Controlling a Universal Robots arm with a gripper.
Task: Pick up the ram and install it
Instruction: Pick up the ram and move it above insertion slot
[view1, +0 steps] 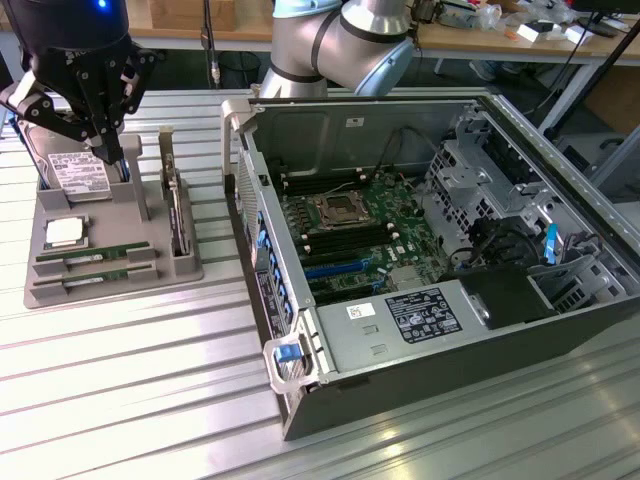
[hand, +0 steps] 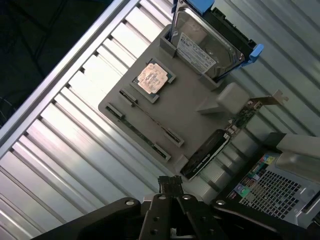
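Two ram sticks (view1: 95, 256) (view1: 95, 277), thin and green, lie side by side in slots at the front of a grey holder tray (view1: 110, 292). In the wrist view the ram sticks (hand: 150, 116) run across the tray (hand: 195, 95) below the CPU. My gripper (view1: 112, 153) hangs above the tray's front part, near the ends of the sticks, well above them. Its fingertips (hand: 170, 183) are together with nothing between them.
The tray also holds a square silver CPU (view1: 63, 232) and a wider card with a metal bracket (view1: 178, 215). An open computer case (view1: 300, 400) stands to the exterior view's right, its motherboard (view1: 350, 235) with memory slots exposed. The table is ribbed metal.
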